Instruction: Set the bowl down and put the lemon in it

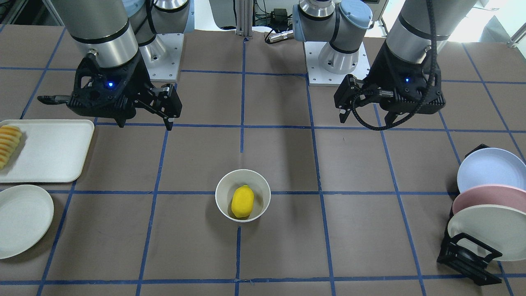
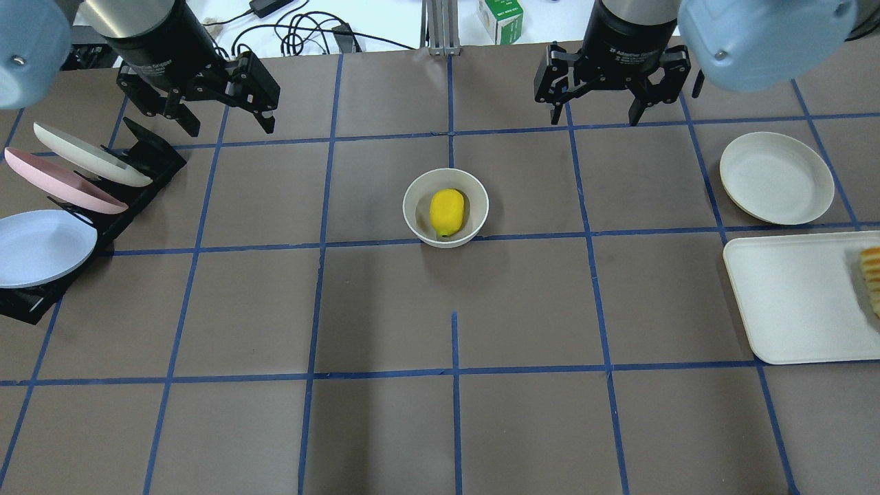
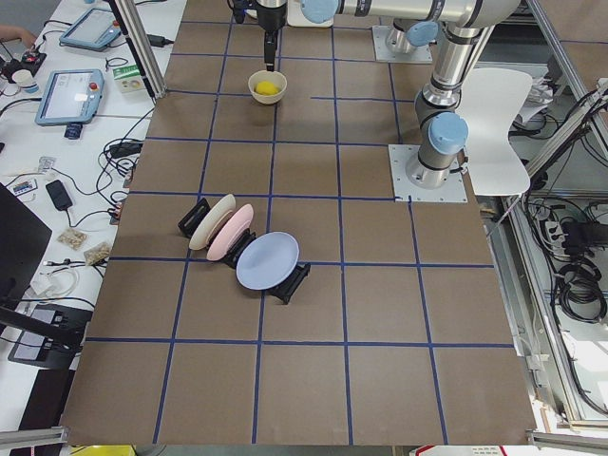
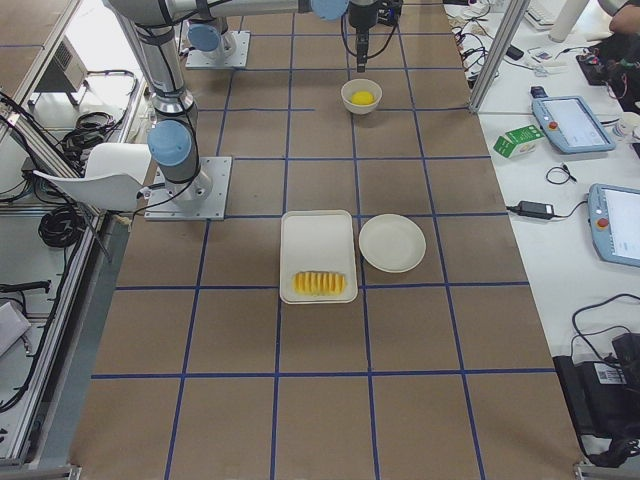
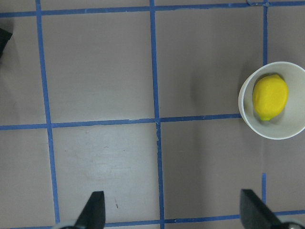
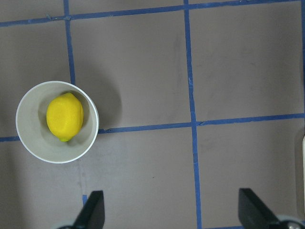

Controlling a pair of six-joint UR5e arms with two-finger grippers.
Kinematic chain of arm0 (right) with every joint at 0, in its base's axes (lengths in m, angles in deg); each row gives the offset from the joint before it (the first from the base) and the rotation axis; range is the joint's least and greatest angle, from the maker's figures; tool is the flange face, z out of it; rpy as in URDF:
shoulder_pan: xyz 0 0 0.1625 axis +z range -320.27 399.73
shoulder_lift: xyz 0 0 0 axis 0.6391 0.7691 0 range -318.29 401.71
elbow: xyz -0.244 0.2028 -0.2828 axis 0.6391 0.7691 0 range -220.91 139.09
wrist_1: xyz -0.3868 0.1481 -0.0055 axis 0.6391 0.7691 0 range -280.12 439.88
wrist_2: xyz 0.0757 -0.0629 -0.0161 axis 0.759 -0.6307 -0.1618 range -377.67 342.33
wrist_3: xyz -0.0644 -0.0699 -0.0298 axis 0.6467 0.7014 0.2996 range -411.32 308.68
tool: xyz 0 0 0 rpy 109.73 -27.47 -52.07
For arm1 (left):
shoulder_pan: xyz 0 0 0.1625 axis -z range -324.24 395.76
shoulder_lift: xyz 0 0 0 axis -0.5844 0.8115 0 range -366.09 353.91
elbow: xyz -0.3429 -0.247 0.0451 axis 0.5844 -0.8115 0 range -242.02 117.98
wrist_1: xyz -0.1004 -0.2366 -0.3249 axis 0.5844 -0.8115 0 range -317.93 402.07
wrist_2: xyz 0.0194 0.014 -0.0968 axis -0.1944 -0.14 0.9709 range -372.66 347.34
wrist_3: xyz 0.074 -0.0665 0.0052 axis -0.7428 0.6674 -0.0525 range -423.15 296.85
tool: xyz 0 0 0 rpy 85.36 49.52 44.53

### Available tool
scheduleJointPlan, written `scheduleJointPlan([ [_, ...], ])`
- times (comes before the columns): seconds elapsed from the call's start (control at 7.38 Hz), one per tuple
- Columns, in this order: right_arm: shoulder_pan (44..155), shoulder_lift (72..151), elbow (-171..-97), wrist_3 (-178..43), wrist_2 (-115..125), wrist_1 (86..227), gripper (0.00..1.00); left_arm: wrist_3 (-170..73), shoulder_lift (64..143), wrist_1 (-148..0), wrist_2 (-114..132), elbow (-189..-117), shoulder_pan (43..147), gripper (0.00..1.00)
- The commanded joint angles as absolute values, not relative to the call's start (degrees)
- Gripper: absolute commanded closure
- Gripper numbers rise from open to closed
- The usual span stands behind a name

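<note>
Off-white bowl (image 2: 414,206), bright yellow lemon (image 2: 447,210), brown desk (image 2: 385,309) gridded with blue tape lines (image 2: 455,344), pale blue plate (image 2: 41,247), pink plate (image 2: 62,182), white plate (image 2: 89,155), black rack (image 2: 152,155), off-white tray (image 2: 790,302), yellow-orange ridged slices (image 2: 872,278), off-white shallow plate (image 2: 777,177), black left tool (image 2: 230,128), black right tool (image 2: 595,120).

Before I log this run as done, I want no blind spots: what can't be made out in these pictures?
Under the lemon: hidden everywhere by the lemon and the bowl.
The slices on the tray: cut off by the overhead view's right edge; tiny in the right side view.
The blue plate: cut off by the overhead view's left edge.
</note>
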State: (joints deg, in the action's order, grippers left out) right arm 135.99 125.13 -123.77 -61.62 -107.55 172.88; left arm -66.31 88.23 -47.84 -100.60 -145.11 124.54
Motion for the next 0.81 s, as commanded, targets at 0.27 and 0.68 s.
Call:
scheduleJointPlan([
  [0.27,135.9,125.5,-124.2,-61.2,-107.5,172.3,0.00,-66.3,87.7,-47.8,-101.0,-145.7,124.6,0.00],
  [0.68,135.9,125.5,-124.2,-61.3,-107.4,172.5,0.00,-66.3,87.7,-48.8,-101.0,-145.8,124.6,0.00],
])
